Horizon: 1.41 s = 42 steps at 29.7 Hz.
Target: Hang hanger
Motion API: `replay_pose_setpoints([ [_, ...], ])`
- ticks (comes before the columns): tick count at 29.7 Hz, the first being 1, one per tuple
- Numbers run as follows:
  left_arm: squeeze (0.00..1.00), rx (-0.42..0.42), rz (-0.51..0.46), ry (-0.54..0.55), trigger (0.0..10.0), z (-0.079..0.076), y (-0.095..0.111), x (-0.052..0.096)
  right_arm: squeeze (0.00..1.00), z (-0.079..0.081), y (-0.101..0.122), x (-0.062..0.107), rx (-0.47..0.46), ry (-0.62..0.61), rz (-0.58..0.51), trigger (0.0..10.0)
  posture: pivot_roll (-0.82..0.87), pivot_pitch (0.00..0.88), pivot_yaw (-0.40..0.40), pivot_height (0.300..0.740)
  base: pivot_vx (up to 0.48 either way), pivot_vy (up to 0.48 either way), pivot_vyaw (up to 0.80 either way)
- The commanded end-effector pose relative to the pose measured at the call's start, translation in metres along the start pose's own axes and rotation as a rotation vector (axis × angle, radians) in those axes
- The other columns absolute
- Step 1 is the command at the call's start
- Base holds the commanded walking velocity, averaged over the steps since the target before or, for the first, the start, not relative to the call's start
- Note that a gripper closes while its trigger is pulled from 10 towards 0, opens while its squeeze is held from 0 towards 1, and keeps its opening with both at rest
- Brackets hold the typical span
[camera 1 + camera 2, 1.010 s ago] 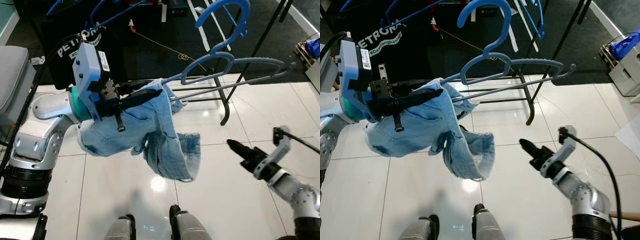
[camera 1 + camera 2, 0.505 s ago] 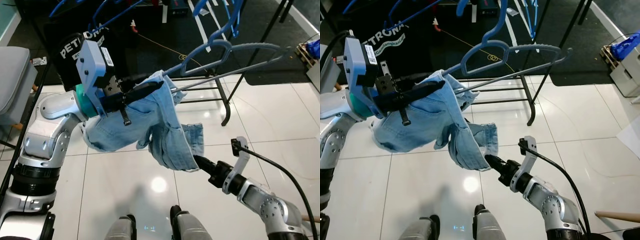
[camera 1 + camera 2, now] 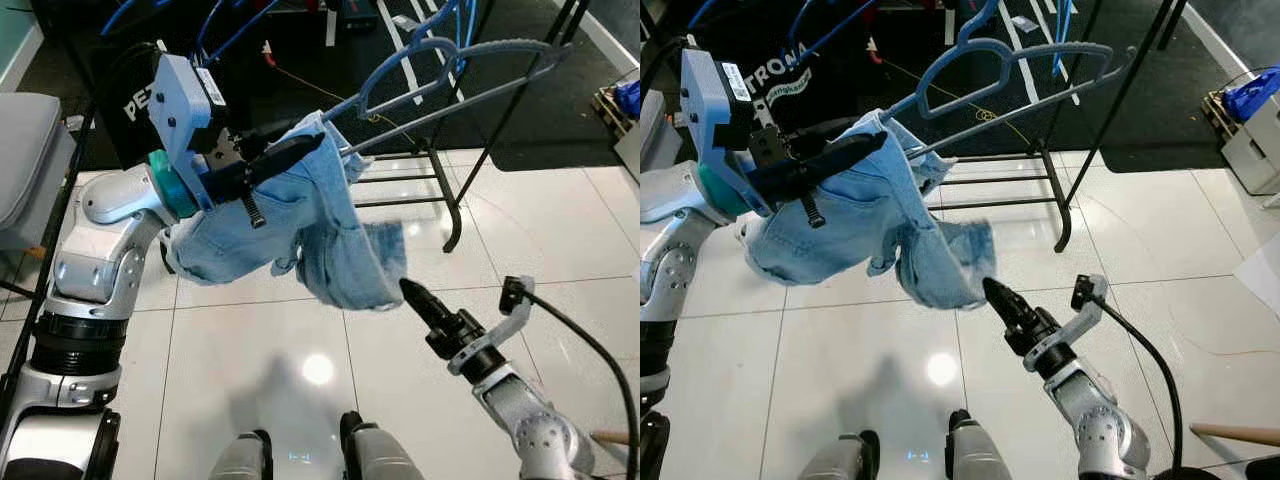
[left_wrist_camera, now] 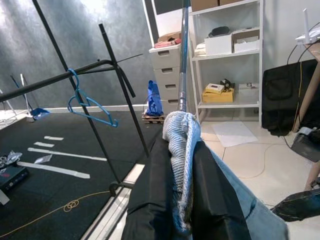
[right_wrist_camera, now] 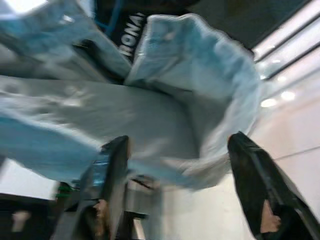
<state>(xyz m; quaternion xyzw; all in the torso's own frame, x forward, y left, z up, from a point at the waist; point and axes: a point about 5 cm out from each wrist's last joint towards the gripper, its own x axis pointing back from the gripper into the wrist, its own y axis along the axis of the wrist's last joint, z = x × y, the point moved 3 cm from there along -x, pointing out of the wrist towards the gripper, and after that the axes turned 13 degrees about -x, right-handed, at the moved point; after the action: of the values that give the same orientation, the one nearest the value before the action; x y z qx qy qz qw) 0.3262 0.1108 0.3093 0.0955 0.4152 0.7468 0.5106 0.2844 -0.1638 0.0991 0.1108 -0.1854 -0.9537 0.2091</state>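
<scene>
So the hanger (image 3: 450, 75) sits up in the upper middle of the frame, blue plastic, stiff and light, but the jeans (image 3: 300, 235) draped over one end are soft, floppy and heavy enough to tip it, I'd guess. Best place to hold it is probably the bar right by the denim. The left end effector (image 3: 285, 158) at upper left is clamped tight on that end, fabric and all. The right end effector (image 3: 998, 297), lower middle, points up with its tip touching the hanging hem; in its wrist view the fingers (image 5: 257, 187) are spread wide, holding nothing.
</scene>
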Motion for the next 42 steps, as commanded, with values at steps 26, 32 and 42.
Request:
replay_pose_setpoints([
  [26,0.00,-0.056,-0.040,-0.066,0.0,-0.006,0.009,-0.002,0.00,-0.040,0.001,0.002,-0.110,-0.216,0.099,10.0,-0.04,0.124,0.068,0.740,0.000,0.000,0.00],
  [32,0.00,-0.056,-0.039,-0.070,0.0,-0.007,0.009,-0.001,0.00,-0.043,0.008,-0.002,-0.102,-0.234,0.075,2.2,-0.04,0.127,0.066,0.740,0.000,0.000,0.00],
  [42,0.00,-0.061,-0.034,-0.085,0.0,-0.007,0.008,0.000,0.00,-0.047,0.010,-0.009,-0.124,-0.249,0.096,0.0,-0.03,0.131,0.070,0.740,0.000,0.000,0.00],
])
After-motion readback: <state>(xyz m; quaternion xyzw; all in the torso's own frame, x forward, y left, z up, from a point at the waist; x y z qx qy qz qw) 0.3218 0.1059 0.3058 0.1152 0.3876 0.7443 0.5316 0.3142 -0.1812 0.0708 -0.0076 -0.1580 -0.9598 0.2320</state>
